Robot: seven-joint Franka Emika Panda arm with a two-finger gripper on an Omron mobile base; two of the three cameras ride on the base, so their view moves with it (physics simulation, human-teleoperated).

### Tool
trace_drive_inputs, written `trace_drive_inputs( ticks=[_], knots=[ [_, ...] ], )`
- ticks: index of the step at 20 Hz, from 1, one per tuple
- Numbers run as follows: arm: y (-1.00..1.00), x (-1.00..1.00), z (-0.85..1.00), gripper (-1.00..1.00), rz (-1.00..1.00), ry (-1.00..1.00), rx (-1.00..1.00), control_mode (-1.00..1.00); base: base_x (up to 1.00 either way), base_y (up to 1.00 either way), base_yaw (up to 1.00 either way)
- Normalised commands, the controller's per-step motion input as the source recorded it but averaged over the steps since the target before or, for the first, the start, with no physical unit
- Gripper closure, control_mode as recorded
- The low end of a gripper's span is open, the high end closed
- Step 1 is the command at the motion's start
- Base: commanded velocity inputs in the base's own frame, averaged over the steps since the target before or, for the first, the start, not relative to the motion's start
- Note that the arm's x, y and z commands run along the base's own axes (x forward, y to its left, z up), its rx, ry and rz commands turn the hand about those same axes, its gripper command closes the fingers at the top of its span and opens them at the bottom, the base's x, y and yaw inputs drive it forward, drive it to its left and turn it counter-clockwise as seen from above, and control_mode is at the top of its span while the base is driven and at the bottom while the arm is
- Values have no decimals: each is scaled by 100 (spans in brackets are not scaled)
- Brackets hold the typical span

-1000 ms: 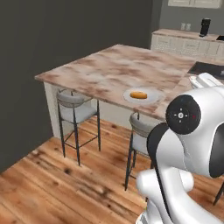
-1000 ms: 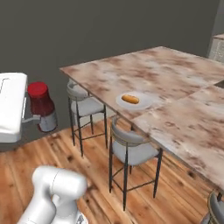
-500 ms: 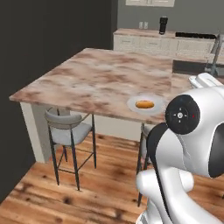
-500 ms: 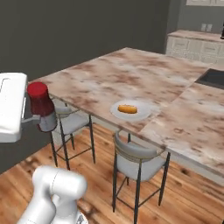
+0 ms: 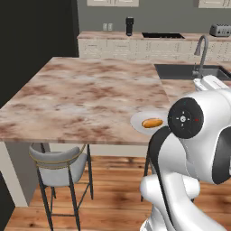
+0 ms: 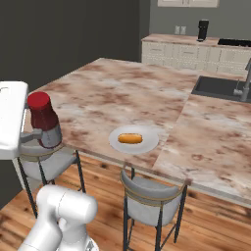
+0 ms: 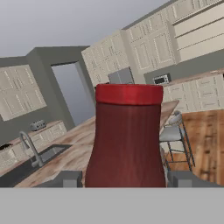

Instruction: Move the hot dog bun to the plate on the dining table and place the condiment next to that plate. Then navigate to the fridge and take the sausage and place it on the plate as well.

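Here we see the condiment (image 6: pixel 44 119), a dark red bottle with a red cap, grasped upright in the claw (image 7: pixel 124 178) in the air, beside the near edge of the bench (image 6: pixel 122 93). Its lower part is cut off in the hand view, and we cannot make out its label. We count one white plate (image 6: pixel 149 142) carrying one golden hot dog bun (image 6: pixel 130 138), and at least three stools (image 6: pixel 147 203).

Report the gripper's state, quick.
Gripper: closed on the condiment, held upright off the near-left edge of the dining table.
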Motion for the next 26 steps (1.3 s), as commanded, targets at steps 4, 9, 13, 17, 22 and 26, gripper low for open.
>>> trace_drive_inputs(
  ticks=[4, 9, 13, 17, 22, 26],
  knots=[
    [0, 0, 0, 100, 0, 0, 0, 100, 90, 32, -35],
    [0, 0, 0, 100, 0, 0, 0, 100, 91, 35, -35],
    [10, 21, -1, 100, -6, 0, 0, -100, 67, 27, -25],
    [72, 82, -32, 100, -3, 0, 0, -100, 0, 0, 0],
    [87, 64, -56, 100, 13, 0, 0, -100, 0, 0, 0],
    [63, 21, -58, 100, 33, 0, 0, -100, 0, 0, 0]
  ],
)
